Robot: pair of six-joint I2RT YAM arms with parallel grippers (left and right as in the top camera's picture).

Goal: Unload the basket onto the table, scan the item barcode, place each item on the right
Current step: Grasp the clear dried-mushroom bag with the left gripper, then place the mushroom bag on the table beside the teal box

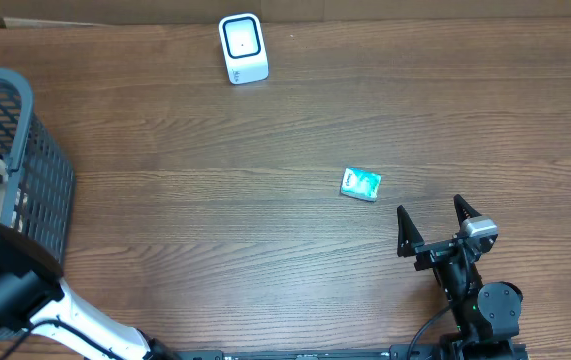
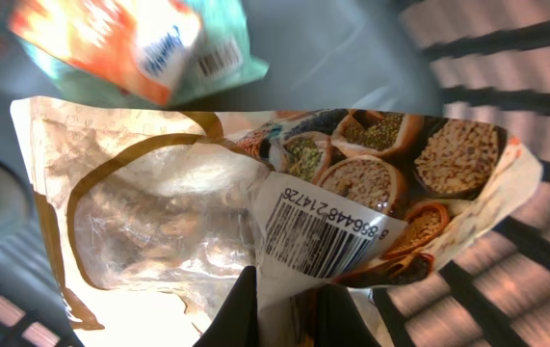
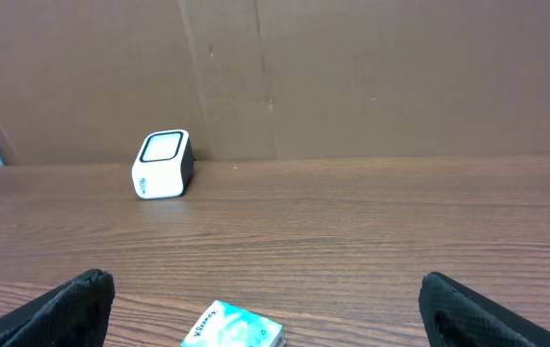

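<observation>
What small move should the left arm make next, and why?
Probably let the bag down into the basket: the left gripper is shut on its edge, and the scanner stands far off.

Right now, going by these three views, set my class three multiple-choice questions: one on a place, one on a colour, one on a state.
1. Where on the table does the white scanner stand? A near the far edge; B at the near edge; C dead centre.
2. What colour is the small packet? A red; B teal; C black.
3. How is the right end effector? A shut on the packet; B shut on nothing; C open and empty.
Answers: 1 A, it stands at the table's back; 2 B, its wrapper is teal; 3 C, its fingers stand wide apart around nothing.
</observation>
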